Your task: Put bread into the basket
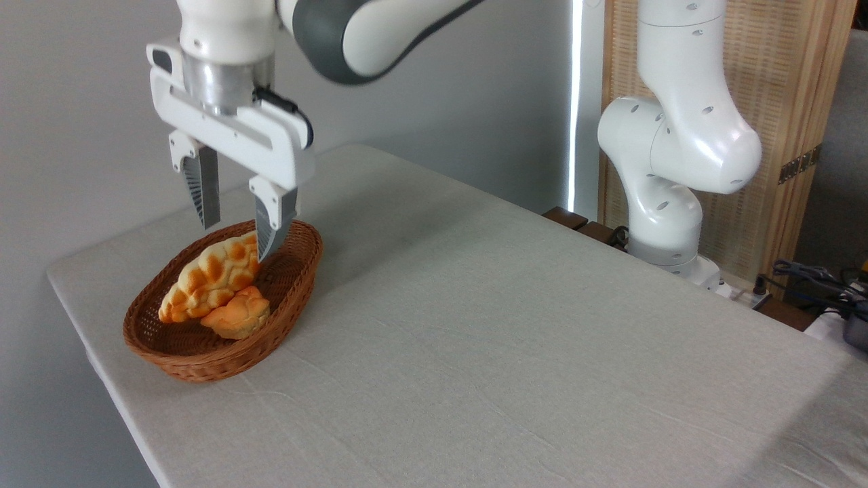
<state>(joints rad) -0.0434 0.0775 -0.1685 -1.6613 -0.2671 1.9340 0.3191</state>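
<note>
The long bumpy golden bread (210,274) lies inside the oval brown wicker basket (298,274) at the left end of the table, leaning on the basket's far side. My gripper (237,240) hangs open just above the loaf's upper end, fingers apart with nothing between them. One fingertip (268,247) overlaps the top of the bread in the picture; whether it touches I cannot tell.
A small round orange bun (236,317) rests in the basket against the bread. The grey cloth-covered table (508,339) stretches to the right. The arm's white base (668,224) stands at the back right, with cables (814,278) beyond it.
</note>
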